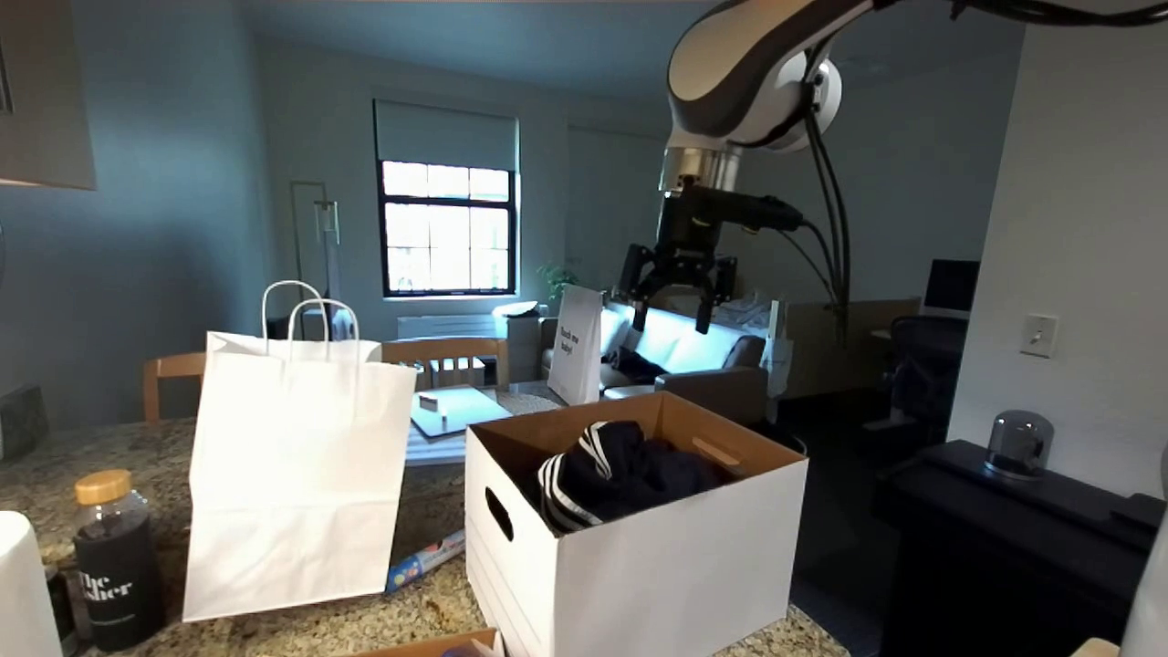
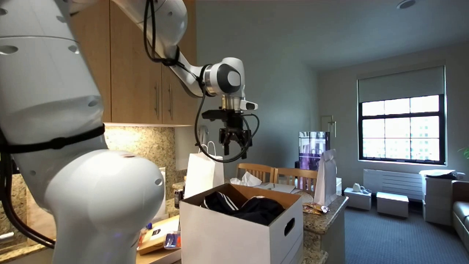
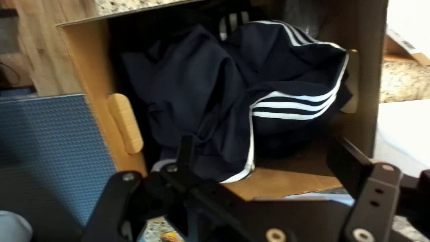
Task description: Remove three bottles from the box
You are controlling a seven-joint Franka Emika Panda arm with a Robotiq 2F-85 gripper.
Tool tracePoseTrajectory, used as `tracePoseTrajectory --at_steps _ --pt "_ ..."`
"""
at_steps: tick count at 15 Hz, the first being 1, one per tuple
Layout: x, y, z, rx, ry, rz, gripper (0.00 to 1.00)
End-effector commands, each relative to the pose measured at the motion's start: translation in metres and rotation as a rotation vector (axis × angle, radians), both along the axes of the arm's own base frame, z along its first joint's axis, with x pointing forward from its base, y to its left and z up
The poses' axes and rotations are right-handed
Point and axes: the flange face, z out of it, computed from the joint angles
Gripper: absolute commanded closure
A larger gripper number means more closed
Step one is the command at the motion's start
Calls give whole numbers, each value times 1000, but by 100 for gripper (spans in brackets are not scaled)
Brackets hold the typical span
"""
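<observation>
With jaws spread, a Robotiq gripper [image 1: 672, 320] is suspended in open air above the rim [image 1: 684, 498] of a white cardboard box [image 1: 675, 584].

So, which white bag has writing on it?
The far bag, seen behind the box in an exterior view: it carries lettering in black on its side. The loop-handled bag shows no print.
</observation>
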Motion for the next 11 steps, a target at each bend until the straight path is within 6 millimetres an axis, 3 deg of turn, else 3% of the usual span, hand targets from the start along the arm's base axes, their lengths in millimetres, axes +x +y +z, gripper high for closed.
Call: tracePoseTrajectory --at_steps 1,3,4,7,11 --pt "36 -1 -3 -139 124 -63 0" --pt "47 15 -12 -208 206 -18 0" --pt "31 -1 -5 -144 143 -22 0" --pt "46 17 -15 -180 193 0 0" --pt "49 16 -16 -180 197 -2 0"
